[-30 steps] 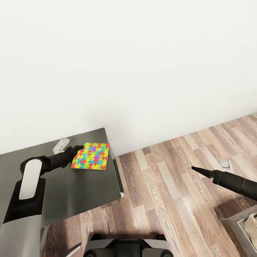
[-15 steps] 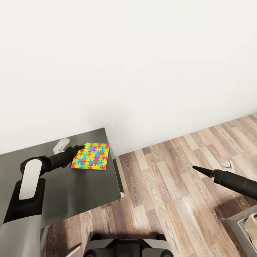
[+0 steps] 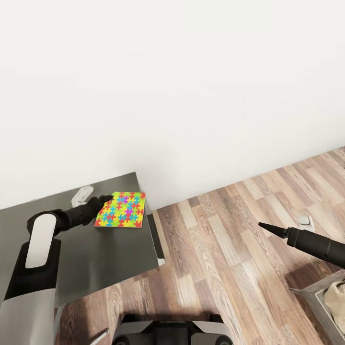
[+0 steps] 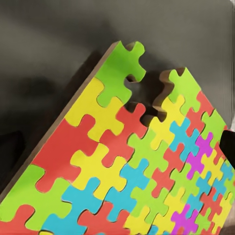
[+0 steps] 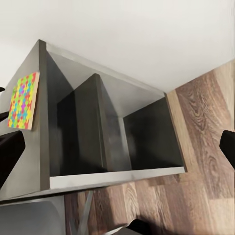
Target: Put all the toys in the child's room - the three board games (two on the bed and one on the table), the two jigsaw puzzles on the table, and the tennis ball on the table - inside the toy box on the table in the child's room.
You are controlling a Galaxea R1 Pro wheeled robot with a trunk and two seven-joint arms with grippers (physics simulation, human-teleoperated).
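Nearest to us, at the bottom of the head view, sits the dark top of our own base. Our left arm rises from the lower left, white shell then black forearm, reaching out over a dark grey table [image 3: 96, 249]. At the lower right corner the rim of a grey container [image 3: 311, 299] shows, with something pale inside; we cannot tell what it is.

Our right gripper [image 3: 268, 228] hangs over the wooden floor [image 3: 215, 258], well apart from the table. Its fingers stand wide apart and carry nothing, so we judge it is parked out of the way.

Farther out, our left gripper [image 3: 104, 200] meets the far left corner of a jigsaw puzzle [image 3: 120, 209], a flat board of bright interlocking pieces near the table's far right corner. The left wrist view shows the puzzle [image 4: 132, 166] tilted, one edge raised off the dark surface, and we mean to carry it to the toy box. The fingers stand wide apart, with the puzzle between them.

Beyond stands a plain white wall [image 3: 172, 86].
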